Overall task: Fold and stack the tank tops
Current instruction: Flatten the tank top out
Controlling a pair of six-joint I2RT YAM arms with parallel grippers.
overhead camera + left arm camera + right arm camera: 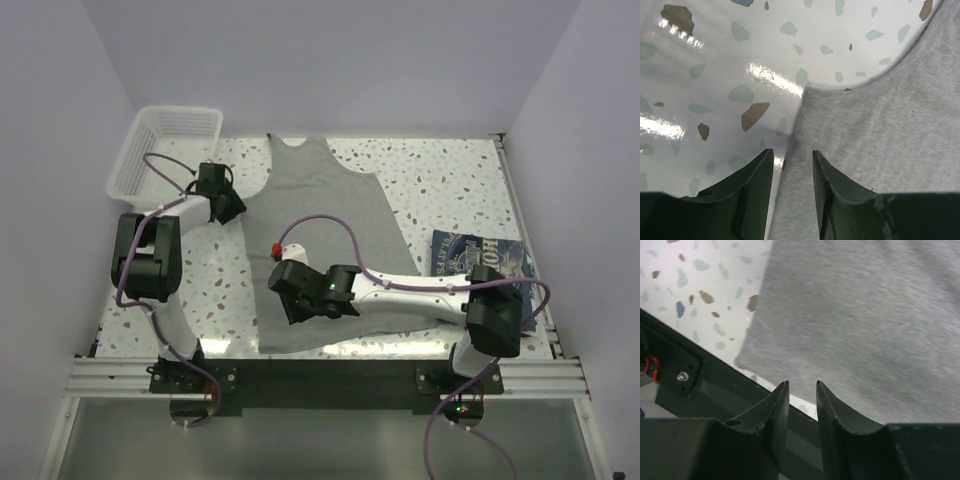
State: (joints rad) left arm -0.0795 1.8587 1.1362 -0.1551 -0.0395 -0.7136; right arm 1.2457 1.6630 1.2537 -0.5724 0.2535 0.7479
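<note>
Status: one garment folded, one not yet begun.

1. The plain light grey sleeveless cotton tank top (320,180) lies spread flat, in a single layer, in the middle of the glossy white speckled table (440,180). Its neck is toward the far edge and its hem toward my arm bases. No fold has been made in it.
2. The navy tank top with white printed lettering (480,258) sits as a compact folded rectangle at the right edge of the table, well apart from the grey one. I judge this item finished.
3. My left gripper (792,155) is low over the grey top's left armhole edge. Its jaws are partly apart, and the cloth edge runs toward the gap. I see nothing clamped.
4. My right gripper (802,385) is at the near-left hem corner, short of the table's front edge. Its jaws are narrowly apart and empty, with the cloth just beyond the tips.
5. The white plastic mesh basket (165,145) stands at the far left corner and plays no part here.

Remaining, in my judgement: seize both left-side points, fold the grey top, then place it on the navy one.
</note>
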